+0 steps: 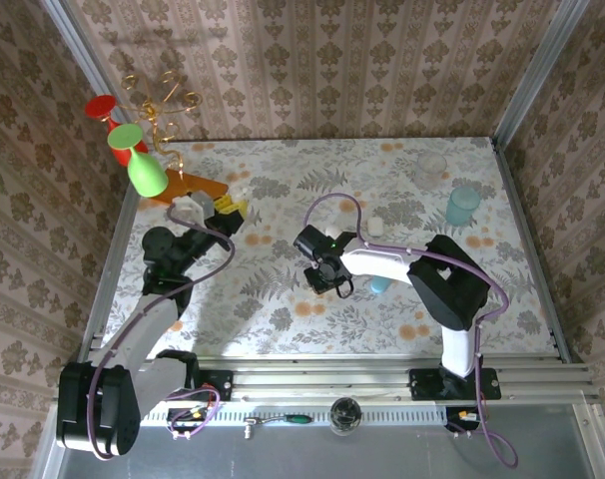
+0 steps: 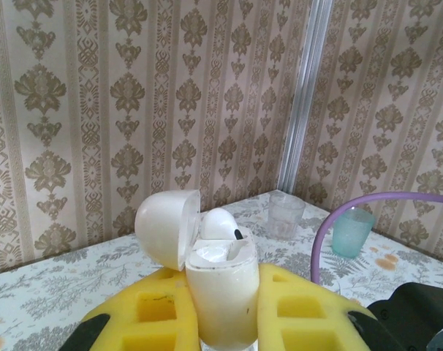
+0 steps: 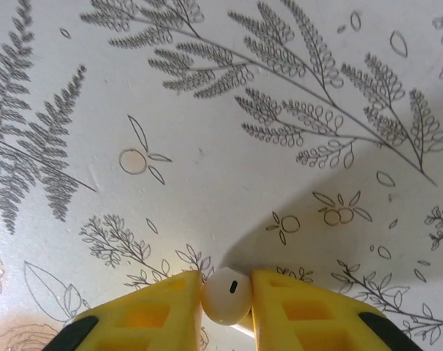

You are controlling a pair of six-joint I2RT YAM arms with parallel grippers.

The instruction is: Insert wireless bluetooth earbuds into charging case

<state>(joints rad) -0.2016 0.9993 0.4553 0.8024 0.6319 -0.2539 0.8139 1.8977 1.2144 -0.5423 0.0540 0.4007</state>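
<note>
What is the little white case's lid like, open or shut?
Open. The case in the left gripper has its lid flipped back, showing the inside.

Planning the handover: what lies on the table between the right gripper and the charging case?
Top view: bare tablecloth from the right gripper to the charging case.

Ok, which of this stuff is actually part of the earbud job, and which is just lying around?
Job: charging case, lid open, held by left gripper; an earbud apparently seated in it; second earbud between right gripper's fingers.

Lying about: teal cup, clear cup, green goblet, red goblet, gold wire stand.
</note>
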